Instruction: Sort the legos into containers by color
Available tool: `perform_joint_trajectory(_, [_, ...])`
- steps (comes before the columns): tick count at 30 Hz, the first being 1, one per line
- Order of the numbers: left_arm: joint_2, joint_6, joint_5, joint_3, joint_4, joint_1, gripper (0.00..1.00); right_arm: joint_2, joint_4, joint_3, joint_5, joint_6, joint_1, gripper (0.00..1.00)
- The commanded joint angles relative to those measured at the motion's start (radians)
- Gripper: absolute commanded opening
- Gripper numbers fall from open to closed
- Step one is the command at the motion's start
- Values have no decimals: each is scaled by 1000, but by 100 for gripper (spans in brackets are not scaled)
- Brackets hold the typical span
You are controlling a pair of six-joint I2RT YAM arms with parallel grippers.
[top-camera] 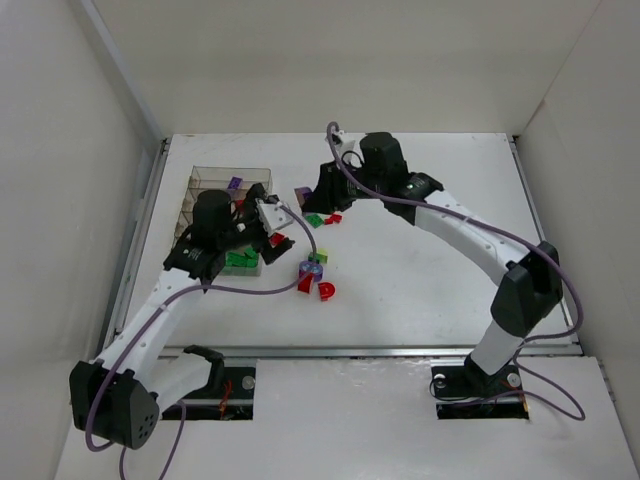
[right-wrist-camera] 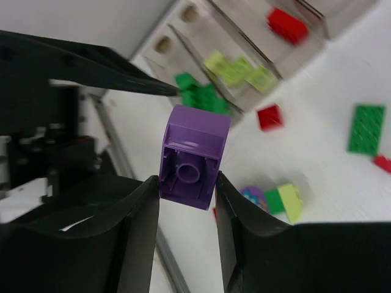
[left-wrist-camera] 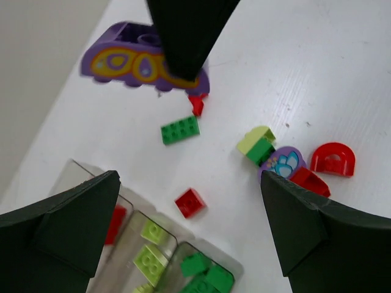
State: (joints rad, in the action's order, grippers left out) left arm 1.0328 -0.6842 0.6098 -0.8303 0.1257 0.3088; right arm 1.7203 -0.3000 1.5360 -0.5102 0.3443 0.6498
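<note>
Right gripper (right-wrist-camera: 186, 183) pinches a purple brick (right-wrist-camera: 194, 152); left gripper (left-wrist-camera: 188, 183) stands wide open.
The glossy brick, its hollow underside showing one round tube, sits between flat black fingers above the white table's (top-camera: 430, 280) far middle, right of the clear four-row organizer box (top-camera: 205, 178) near the left edge. The box's rows hold red, yellow-green and dark green studded bricks. A red arch (left-wrist-camera: 333, 160) and a flat green plate (left-wrist-camera: 180, 129) lie loose mid-table.
</note>
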Motion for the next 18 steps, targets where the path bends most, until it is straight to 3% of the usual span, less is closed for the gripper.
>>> perform_joint_trajectory(1, [-27,-127,77,2,-142,35,100,-13,102,-7,-169,18,13,0])
perform_joint_trajectory(7, [13,-103,77,-46,-216,75,100,-34,102,-16,-205,18,13,0])
perform_joint_trajectory(18, [13,-84,-64,-46,-262,116,100,-53,102,-36,-195,27,22,0])
